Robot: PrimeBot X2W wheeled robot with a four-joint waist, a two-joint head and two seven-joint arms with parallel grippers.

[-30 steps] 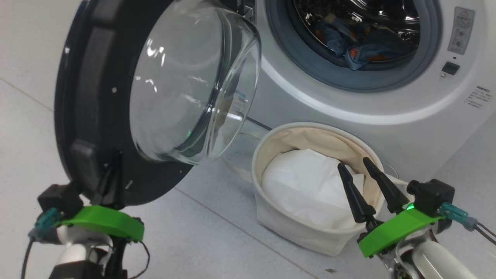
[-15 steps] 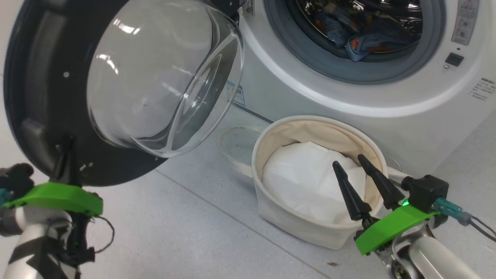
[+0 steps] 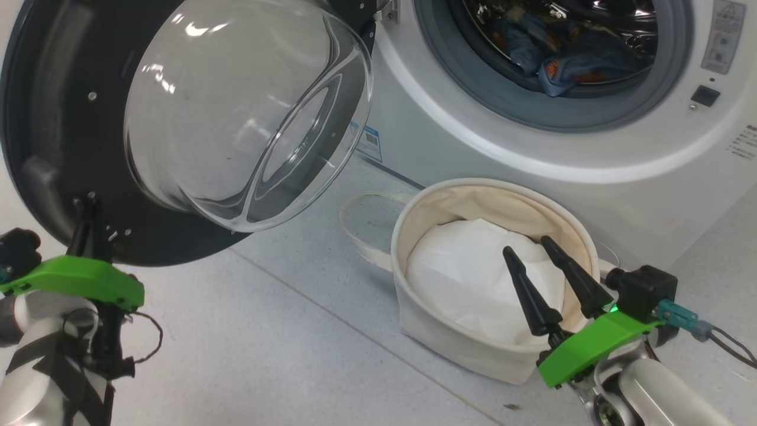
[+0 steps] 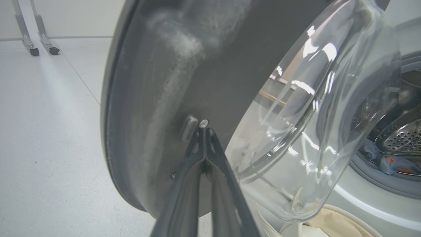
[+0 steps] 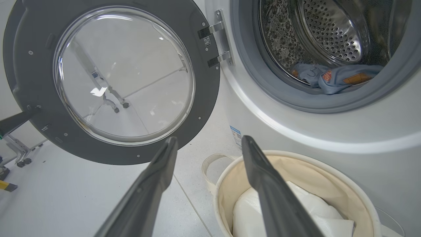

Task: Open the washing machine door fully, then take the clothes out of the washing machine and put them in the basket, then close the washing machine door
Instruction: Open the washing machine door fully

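I've the washing machine door (image 3: 59, 148) open, clothes (image 3: 556, 65) not out
Left gripper (image 3: 87, 216), lower left, pinched shut against it; right gripper (image 3: 528, 247) wide, empty over basket (image 3: 449, 340)

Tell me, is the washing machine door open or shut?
Open. The door stands wide to the side on its hinges, and the drum mouth is uncovered, with blue clothes lying inside.

Right pincer (image 3: 526, 245): black tapered fingers (image 3: 528, 296), green bracket (image 3: 591, 349), teal connector (image 3: 674, 312), pale forearm (image 3: 656, 396).
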